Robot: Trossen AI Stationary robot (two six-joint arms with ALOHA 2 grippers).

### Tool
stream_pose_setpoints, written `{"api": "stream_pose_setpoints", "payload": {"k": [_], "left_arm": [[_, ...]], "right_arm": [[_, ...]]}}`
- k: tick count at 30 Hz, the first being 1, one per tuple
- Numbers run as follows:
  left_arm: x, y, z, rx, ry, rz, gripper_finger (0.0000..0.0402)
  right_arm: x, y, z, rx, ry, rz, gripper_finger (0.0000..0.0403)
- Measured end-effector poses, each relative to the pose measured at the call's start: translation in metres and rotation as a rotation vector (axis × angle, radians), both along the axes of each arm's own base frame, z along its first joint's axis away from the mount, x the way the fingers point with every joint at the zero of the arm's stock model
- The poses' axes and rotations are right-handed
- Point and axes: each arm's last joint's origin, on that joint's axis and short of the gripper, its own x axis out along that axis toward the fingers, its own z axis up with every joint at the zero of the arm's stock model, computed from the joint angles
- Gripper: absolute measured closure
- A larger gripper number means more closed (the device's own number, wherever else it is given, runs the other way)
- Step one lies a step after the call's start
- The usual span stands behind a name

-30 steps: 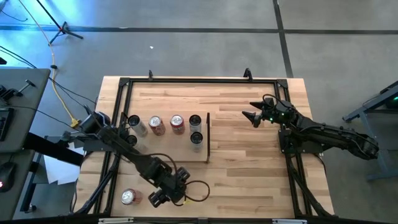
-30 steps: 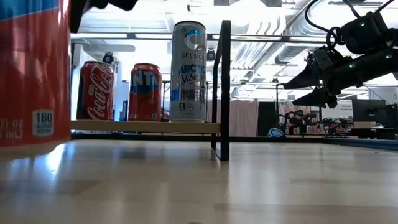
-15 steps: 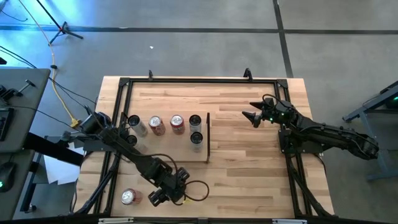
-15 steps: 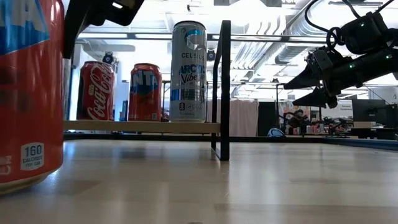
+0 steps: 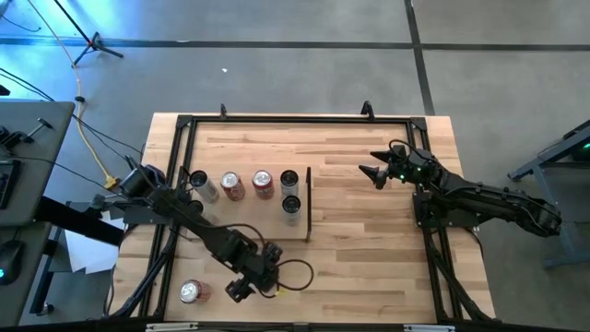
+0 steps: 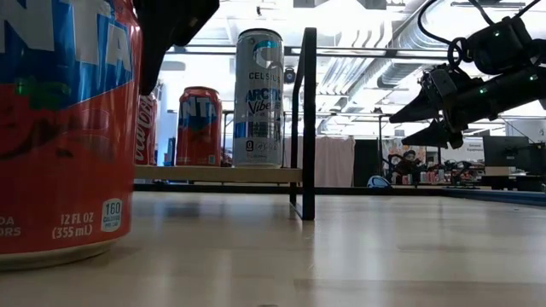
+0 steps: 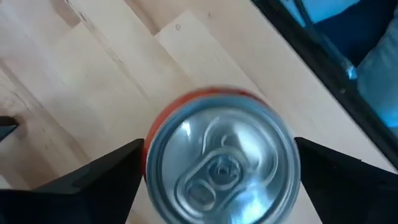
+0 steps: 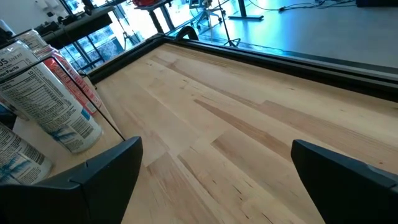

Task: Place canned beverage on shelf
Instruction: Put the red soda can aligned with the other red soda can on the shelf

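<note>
A: What's at the left?
B: An orange Fanta can (image 5: 191, 291) standing on the tabletop near the front edge, off the shelf (image 5: 249, 226). The left gripper (image 5: 241, 288), fingers apart, sits beside it.

A: And rightward?
B: Six cans already shelved; the right gripper (image 5: 369, 171) waits, fingers spread.

Wooden table (image 5: 359, 249), pale shelf (image 5: 221, 221) with six cans; orange can (image 5: 191, 291) on tabletop

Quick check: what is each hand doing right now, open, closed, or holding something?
Left hand: open, fingers either side of the orange can on the table.
Right hand: open, empty, above the table.
</note>
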Motion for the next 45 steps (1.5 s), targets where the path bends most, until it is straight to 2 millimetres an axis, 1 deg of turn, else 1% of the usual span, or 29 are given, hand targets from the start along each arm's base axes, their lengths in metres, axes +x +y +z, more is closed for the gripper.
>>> {"api": "stream_pose_setpoints", "payload": {"k": [2,3,8,11,13,16,19,22,25,27,31,34,40,45], "left_arm": [[-0.003,0.000,0.003,0.014,0.004,-0.004,0.0022],[-0.004,-0.001,0.007,0.019,0.000,-0.003,0.0021],[-0.012,-0.010,0.040,0.044,-0.067,0.022,0.0020],[-0.017,-0.020,0.057,0.061,-0.141,0.082,0.0020],[-0.022,-0.029,0.065,0.058,-0.186,0.159,0.0020],[-0.034,-0.046,0.071,0.045,-0.256,0.281,0.0020],[-0.048,-0.060,0.073,0.033,-0.330,0.420,0.0020],[-0.060,-0.073,0.072,0.002,-0.435,0.614,0.0020],[-0.069,-0.083,0.068,-0.043,-0.568,0.806,0.0020],[-0.073,-0.090,0.061,-0.046,-0.648,0.883,0.0020],[-0.077,-0.099,0.037,0.012,-0.785,0.962,0.0020],[-0.073,-0.104,0.018,0.006,-0.862,1.036,0.0020],[-0.067,-0.111,-0.014,-0.045,-0.935,1.130,0.0020],[-0.063,-0.114,-0.037,-0.089,-0.943,1.193,0.0020]], "right_arm": [[0.000,0.000,0.000,0.000,0.000,0.000,0.0004],[0.000,0.000,0.000,0.000,0.000,0.000,0.0004],[0.000,0.000,0.000,0.000,0.000,0.000,0.0004],[0.000,0.000,0.000,0.001,0.002,0.000,0.0004],[0.000,0.000,0.000,0.003,0.004,0.001,0.0004],[0.000,0.000,-0.001,0.004,0.007,0.000,0.0004],[0.000,0.000,-0.001,0.006,0.009,0.000,0.0004],[0.000,0.000,-0.001,0.006,0.010,0.000,0.0004],[0.000,0.000,-0.001,0.007,0.011,0.000,0.0004],[0.000,0.000,-0.001,0.007,0.011,0.000,0.0004],[0.000,0.000,-0.001,0.007,0.011,0.000,0.0004],[0.000,0.000,-0.001,0.007,0.011,0.000,0.0004],[0.000,0.000,-0.001,0.007,0.011,0.000,0.0004],[0.000,0.000,-0.001,0.007,0.011,0.000,0.0004]]}}
